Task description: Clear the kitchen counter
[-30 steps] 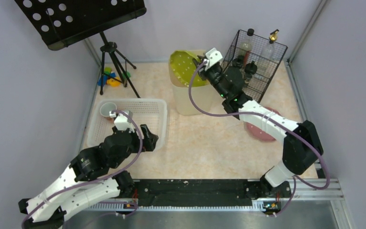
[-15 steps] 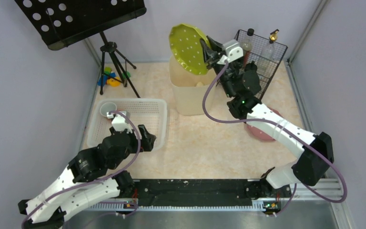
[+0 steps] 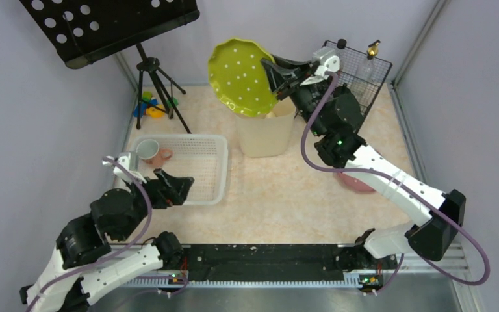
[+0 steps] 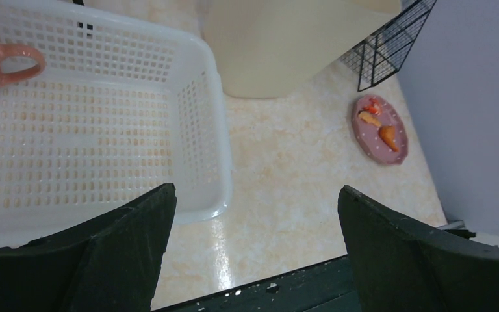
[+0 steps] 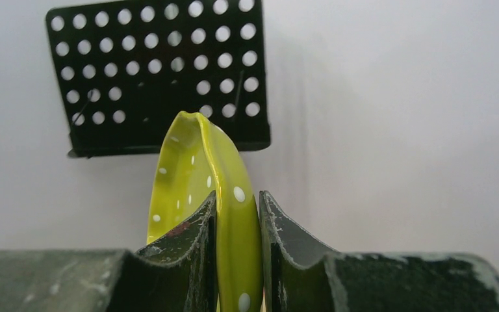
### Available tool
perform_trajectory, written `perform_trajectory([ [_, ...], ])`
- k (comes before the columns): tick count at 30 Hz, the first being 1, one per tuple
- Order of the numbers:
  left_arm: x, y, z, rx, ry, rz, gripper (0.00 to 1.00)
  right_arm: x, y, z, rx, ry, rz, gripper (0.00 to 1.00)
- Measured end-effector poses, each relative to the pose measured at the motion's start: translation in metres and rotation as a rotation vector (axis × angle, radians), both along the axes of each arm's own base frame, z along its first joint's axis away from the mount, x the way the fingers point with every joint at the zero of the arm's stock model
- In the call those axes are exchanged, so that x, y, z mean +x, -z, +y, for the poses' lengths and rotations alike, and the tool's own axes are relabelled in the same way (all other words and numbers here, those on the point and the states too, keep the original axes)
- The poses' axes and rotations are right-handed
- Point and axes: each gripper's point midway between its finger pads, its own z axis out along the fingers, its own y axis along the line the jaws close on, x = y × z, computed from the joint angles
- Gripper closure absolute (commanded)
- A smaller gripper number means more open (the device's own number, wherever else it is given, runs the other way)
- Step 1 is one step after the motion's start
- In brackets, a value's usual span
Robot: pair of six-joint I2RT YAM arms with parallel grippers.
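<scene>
Right pincer (image 3: pixel 279 70) clamped on green plate (image 3: pixel 242 78) rim above bin (image 3: pixel 266 133); left pincer (image 4: pixel 255 190) (near basket (image 3: pixel 195 162)) wide apart.

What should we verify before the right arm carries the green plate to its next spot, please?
1. Right gripper shut on the green plate at its rim: ok.
2. Plate free of scraps: ok.
3. Plate held over the beige bin: ok.
4. Left gripper open and empty: ok.
5. White basket has bare floor beside the mug: ok.
6. Kitchen counter cleared: not ok, the pink plate with food lies on it.
</scene>
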Motion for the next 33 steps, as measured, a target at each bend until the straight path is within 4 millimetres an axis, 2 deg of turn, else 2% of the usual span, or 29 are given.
perform_trajectory([
  [6, -0.013, -0.030, 0.018, -0.090, 0.013, -0.090, 0.01, -0.013, 0.031, 0.046, -0.047, -0.123, 0.081, 1.00],
  [10, -0.020, -0.039, 0.026, -0.123, 0.025, -0.130, 0.01, -0.010, 0.064, 0.078, -0.079, -0.183, 0.165, 1.00],
  [14, -0.022, -0.040, 0.027, -0.130, 0.034, -0.140, 0.01, -0.002, 0.109, 0.106, -0.113, -0.226, 0.272, 1.00],
  [17, -0.023, -0.040, 0.027, -0.128, 0.039, -0.141, 0.01, 0.005, 0.154, 0.123, -0.141, -0.248, 0.367, 1.00],
  [18, -0.023, -0.040, 0.027, -0.127, 0.040, -0.141, 0.01, 0.005, 0.162, 0.127, -0.147, -0.253, 0.383, 1.00],
  [22, -0.023, -0.040, 0.026, -0.124, 0.043, -0.142, 0.01, 0.010, 0.214, 0.148, -0.183, -0.274, 0.485, 1.00],
  [28, -0.023, -0.040, 0.026, -0.122, 0.044, -0.143, 0.01, 0.001, 0.282, 0.181, -0.236, -0.315, 0.602, 1.00],
  [33, -0.023, -0.039, 0.027, -0.120, 0.044, -0.141, 0.01, -0.011, 0.322, 0.201, -0.270, -0.343, 0.661, 1.00],
])
